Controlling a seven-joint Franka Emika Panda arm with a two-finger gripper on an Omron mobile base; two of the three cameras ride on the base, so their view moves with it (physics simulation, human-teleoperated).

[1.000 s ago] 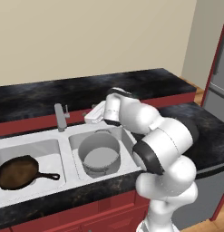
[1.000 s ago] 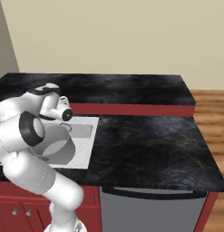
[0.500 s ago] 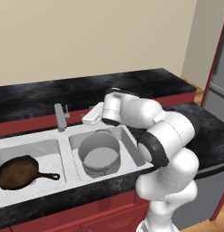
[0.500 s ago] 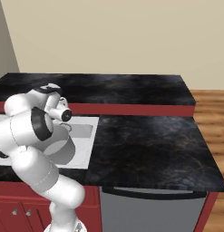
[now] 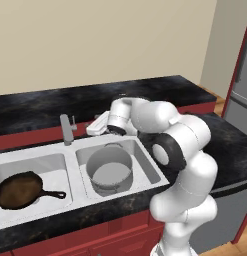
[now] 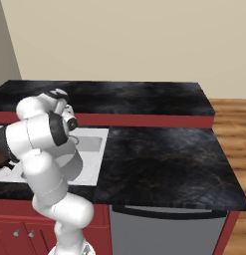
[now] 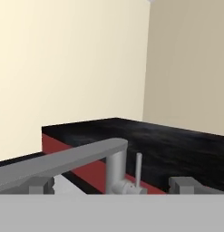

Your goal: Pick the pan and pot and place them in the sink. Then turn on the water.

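Both vessels are in the sink: the pan lies in the basin at 9 o'clock, the pot stands upright in the basin at 3 o'clock. Placement appears complete; the water step remains. Against the earlier frame, the arm has swung toward 9 o'clock, bringing the gripper near the faucet. The jaws stand apart, holding nothing. In the hand view the faucet sits close ahead.

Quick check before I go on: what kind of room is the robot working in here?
A rendered home kitchen, by the look of it: a white double-basin sink with a grey faucet set in a dark stone counter, red cabinets below, a pot and a pan in the basins.
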